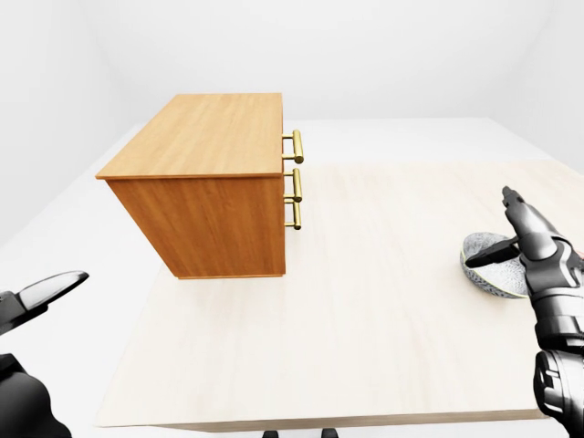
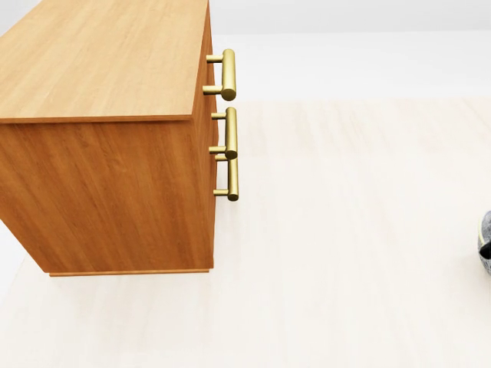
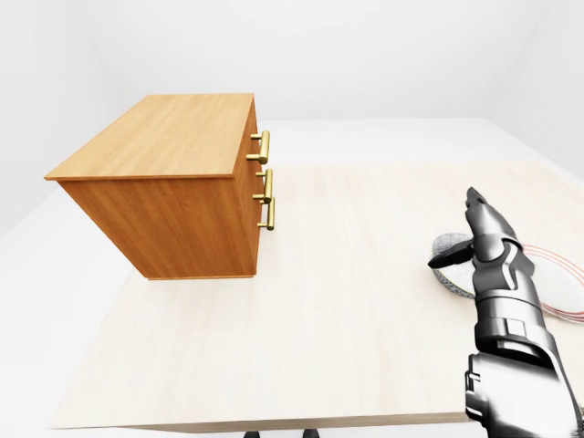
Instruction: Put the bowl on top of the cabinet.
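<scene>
The wooden cabinet (image 1: 205,187) stands on the left of the light tabletop (image 1: 365,310), its flat top bare and its brass handles (image 1: 296,178) facing right. A blue-and-white patterned bowl (image 1: 491,276) rests on the table near the right edge. My right hand (image 3: 459,234) hovers over the bowl with fingers stretched out and thumb down by the rim, open, hiding part of it. At the lower left corner of the left-eye view my left hand (image 1: 44,294) is open and holds nothing. In the head view only a sliver of the bowl (image 2: 486,257) shows at the right edge.
A white plate with a red rim (image 3: 561,285) lies just right of the bowl in the right-eye view. The table's near edge (image 1: 319,422) runs along the bottom. White floor and walls surround the table.
</scene>
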Available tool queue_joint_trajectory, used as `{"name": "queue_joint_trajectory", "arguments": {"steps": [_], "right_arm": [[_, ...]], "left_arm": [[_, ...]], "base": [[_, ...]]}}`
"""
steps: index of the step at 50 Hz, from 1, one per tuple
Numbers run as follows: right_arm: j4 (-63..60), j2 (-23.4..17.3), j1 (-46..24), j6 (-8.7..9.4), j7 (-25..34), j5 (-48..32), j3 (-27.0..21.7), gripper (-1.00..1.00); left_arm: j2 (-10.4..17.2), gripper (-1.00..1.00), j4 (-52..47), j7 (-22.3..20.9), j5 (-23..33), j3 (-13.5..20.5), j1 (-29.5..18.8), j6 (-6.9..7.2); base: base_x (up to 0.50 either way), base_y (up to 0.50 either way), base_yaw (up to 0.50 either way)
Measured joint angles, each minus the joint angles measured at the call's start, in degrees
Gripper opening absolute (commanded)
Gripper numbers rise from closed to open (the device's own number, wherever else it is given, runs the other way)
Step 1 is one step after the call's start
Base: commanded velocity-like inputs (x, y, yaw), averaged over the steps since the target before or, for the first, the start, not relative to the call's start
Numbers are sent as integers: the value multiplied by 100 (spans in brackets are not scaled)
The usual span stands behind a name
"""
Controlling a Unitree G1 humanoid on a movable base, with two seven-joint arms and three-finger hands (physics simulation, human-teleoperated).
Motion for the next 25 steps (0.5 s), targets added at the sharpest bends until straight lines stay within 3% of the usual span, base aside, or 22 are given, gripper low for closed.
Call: {"name": "queue_joint_trajectory", "arguments": {"steps": [10, 25], "right_arm": [[1313, 34, -271, 0, 169, -671, 499, 100], [1881, 108, -330, 0, 688, -1093, 752, 100]], "left_arm": [[-17, 100, 18, -12, 55, -51, -3, 0], [-27, 100, 17, -20, 74, -67, -5, 0]], "base": [[0, 0, 0], [0, 0, 0]]}}
